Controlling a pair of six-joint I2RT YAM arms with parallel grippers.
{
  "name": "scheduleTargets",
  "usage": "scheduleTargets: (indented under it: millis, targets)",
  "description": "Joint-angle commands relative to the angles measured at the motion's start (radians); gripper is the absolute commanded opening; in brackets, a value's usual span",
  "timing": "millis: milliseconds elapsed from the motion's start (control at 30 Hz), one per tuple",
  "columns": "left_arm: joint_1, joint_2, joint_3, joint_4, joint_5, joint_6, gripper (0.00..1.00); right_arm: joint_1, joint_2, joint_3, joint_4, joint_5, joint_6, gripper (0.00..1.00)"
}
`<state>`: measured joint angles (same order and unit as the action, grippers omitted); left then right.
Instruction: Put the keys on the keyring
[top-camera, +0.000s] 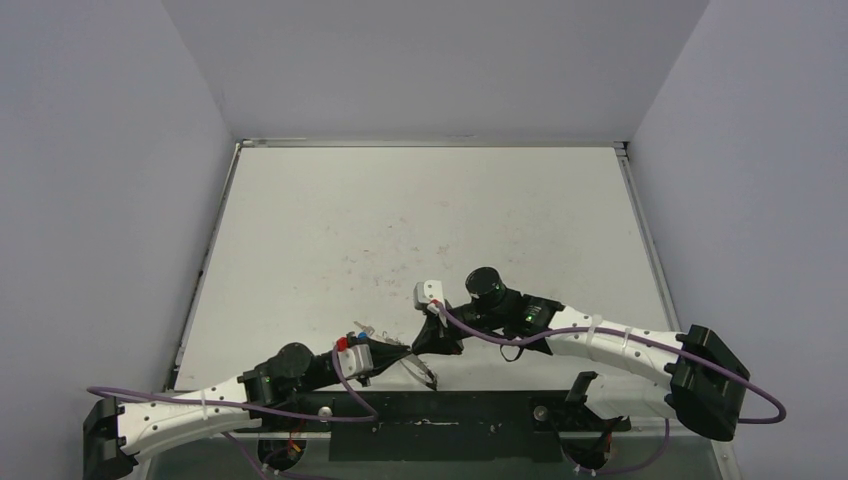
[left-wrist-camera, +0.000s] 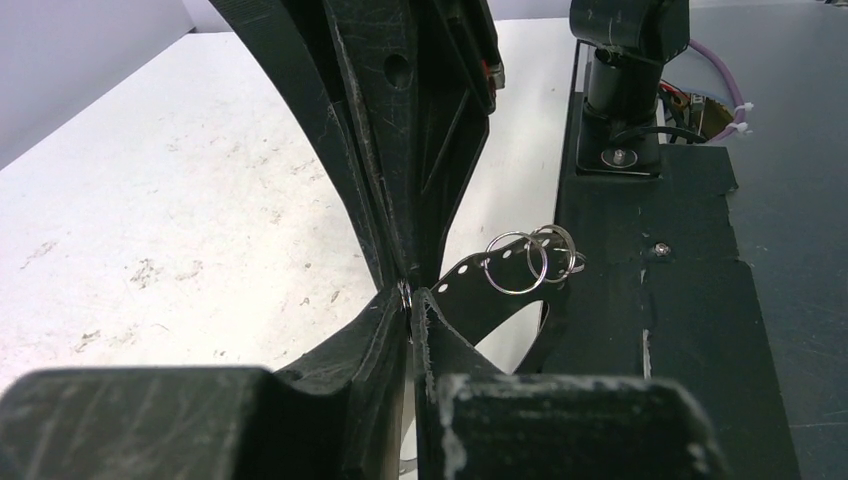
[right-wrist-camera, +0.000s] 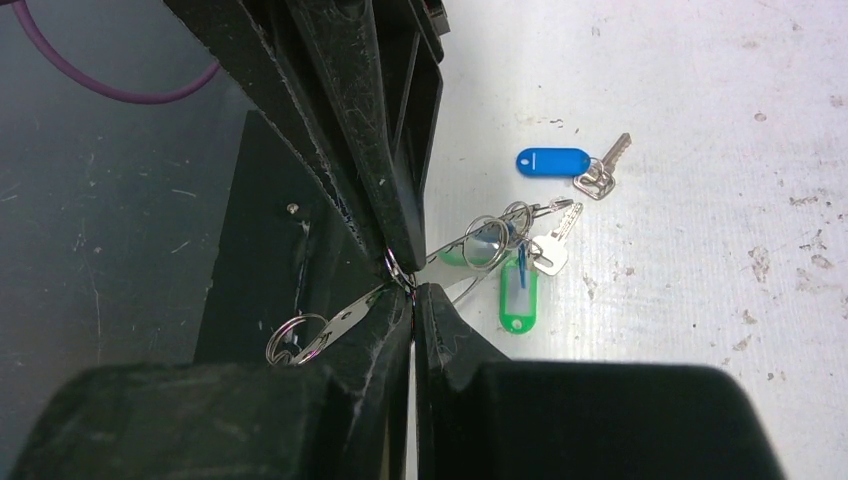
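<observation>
The right gripper, pinched shut, meets the left gripper, also shut, on the keyring at the table's near edge. Either pinch slipping could drop it

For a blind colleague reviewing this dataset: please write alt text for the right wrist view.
The right hand and left hand, both shut, meet tip to tip, pinching the thin metal keyring. Beyond, a blue-tagged key lies on the white table; a green-tagged key sits by the keyring's far end.
</observation>
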<state>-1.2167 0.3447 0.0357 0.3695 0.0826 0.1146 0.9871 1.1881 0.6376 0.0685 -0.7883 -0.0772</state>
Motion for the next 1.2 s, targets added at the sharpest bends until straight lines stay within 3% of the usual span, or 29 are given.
scheduleTargets:
  millis: [0, 133, 300, 567, 967, 1167]
  targets:
    - [-0.003, -0.025, 0.036, 0.019, -0.030, -0.001, 0.13, 0.026, -0.017, 0.067, -0.033, 0.025, -0.021, 0.00]
    - [-0.004, -0.038, 0.102, -0.125, -0.054, 0.015, 0.30, 0.041, -0.007, 0.169, -0.256, 0.107, -0.055, 0.00]
    - [-0.003, -0.037, 0.175, -0.270, -0.075, 0.028, 0.32, 0.108, 0.042, 0.328, -0.501, 0.244, -0.104, 0.00]
    - [-0.003, -0.033, 0.250, -0.419, -0.096, 0.044, 0.32, 0.173, 0.157, 0.526, -0.698, 0.396, -0.076, 0.00]
    - [-0.003, -0.017, 0.260, -0.453, -0.083, 0.056, 0.21, 0.194, 0.212, 0.552, -0.655, 0.371, -0.064, 0.00]
    - [-0.004, 0.029, 0.256, -0.398, -0.083, 0.072, 0.30, 0.196, 0.236, 0.564, -0.650, 0.355, -0.066, 0.00]
